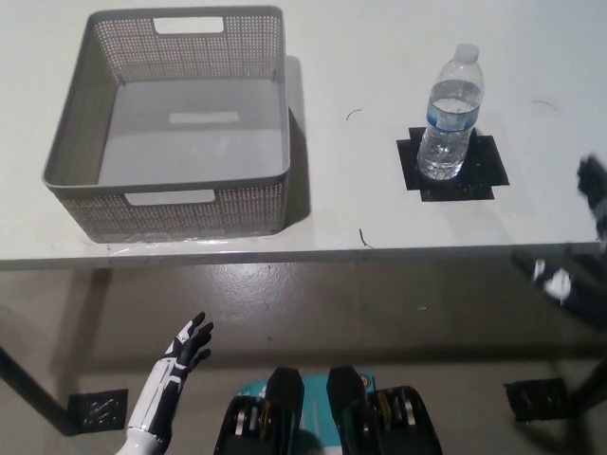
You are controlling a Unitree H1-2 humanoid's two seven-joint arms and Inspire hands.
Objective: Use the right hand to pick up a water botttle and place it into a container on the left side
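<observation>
A clear water bottle (451, 114) with a white cap and blue label stands upright on a black square mat (453, 163) at the right of the white table. A grey mesh container (171, 123) sits at the table's left, with nothing inside it. My black right hand (592, 194) shows only at the picture's right edge, blurred, well to the right of the bottle and apart from it. My white left hand (187, 346) rests below the table's front edge at lower left, its fingers apart and holding nothing.
The table's front edge (285, 256) runs across the middle of the picture, with floor below it. A black floor marker (98, 409) lies at lower left and another (536, 398) at lower right.
</observation>
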